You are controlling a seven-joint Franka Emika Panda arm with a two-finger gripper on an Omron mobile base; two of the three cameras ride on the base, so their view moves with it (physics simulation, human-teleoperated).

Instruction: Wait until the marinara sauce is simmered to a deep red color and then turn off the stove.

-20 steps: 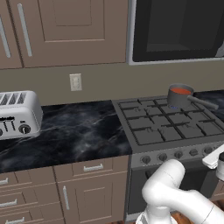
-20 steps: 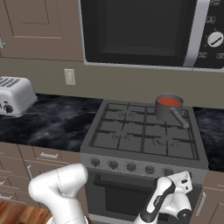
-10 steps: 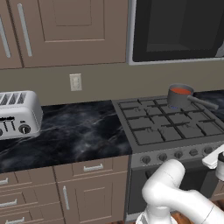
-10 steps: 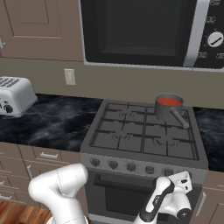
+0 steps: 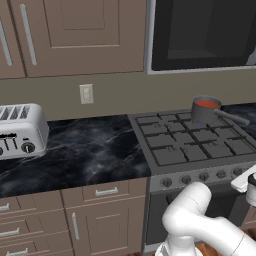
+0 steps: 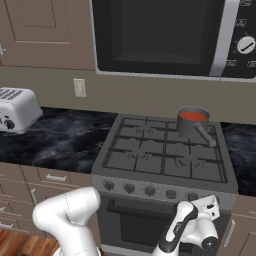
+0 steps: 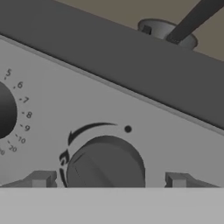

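The marinara sauce is a red-orange disc in a small grey long-handled saucepan on the stove's back right burner; the sauce and stove also appear from the left. A row of dark knobs runs along the front panel. My gripper is low at the panel's right end. In the hand view my gripper is open, its fingertips flanking a round dark knob with gaps on both sides. The saucepan peeks over the stove edge above.
A silver toaster stands on the black marble counter to the left of the stove. A black-windowed microwave hangs above the burners. Drawers and cabinet doors sit below the counter. A numbered dial lies left of the knob.
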